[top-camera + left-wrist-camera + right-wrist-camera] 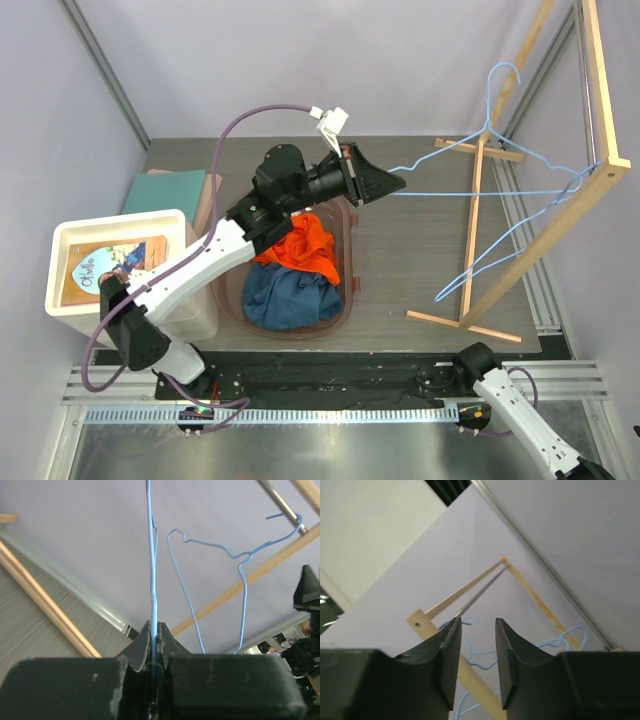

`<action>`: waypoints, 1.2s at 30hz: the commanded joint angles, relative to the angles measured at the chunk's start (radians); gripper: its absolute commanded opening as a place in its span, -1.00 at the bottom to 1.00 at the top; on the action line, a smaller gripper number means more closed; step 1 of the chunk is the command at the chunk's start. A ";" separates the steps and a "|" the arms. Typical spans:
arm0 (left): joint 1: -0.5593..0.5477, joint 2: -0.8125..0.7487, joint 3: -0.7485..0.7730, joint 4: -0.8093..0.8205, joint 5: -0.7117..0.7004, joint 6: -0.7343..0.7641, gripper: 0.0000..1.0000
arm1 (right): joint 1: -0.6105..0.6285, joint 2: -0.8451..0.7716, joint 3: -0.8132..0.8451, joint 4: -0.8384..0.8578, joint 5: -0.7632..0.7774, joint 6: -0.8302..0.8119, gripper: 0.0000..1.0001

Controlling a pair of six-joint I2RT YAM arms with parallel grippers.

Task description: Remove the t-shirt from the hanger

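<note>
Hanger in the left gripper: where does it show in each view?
Top external: hanger runs from the left gripper rightward toward the rack.
Left wrist: hanger is the vertical wire rising from the shut jaws, centre.
Right wrist: blue hangers low in frame; cannot tell which is it.
Shared landmark: the wooden rack.

Script title on book cover in white bin: not legible.

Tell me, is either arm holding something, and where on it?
The left fingers pinch the blue wire hanger at its end corner; the right fingers are open, holding nothing.
</note>
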 commanded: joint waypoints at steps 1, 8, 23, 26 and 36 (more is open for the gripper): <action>-0.014 0.065 0.117 0.185 0.064 -0.053 -1.00 | 0.001 0.017 0.002 -0.110 0.236 -0.039 -0.34; -0.054 0.160 0.201 0.271 0.102 -0.064 -0.99 | 0.001 -0.049 -0.101 -0.128 0.172 -0.078 -0.40; -0.094 0.224 0.243 0.313 0.090 -0.133 -0.99 | 0.008 -0.089 -0.109 -0.127 0.116 -0.115 -0.41; -0.097 0.223 0.235 0.299 0.093 -0.131 -1.00 | 0.008 -0.089 -0.107 -0.128 0.112 -0.115 -0.41; -0.095 0.235 0.207 0.191 0.154 -0.084 -1.00 | 0.010 -0.080 -0.118 -0.130 0.084 -0.099 -0.41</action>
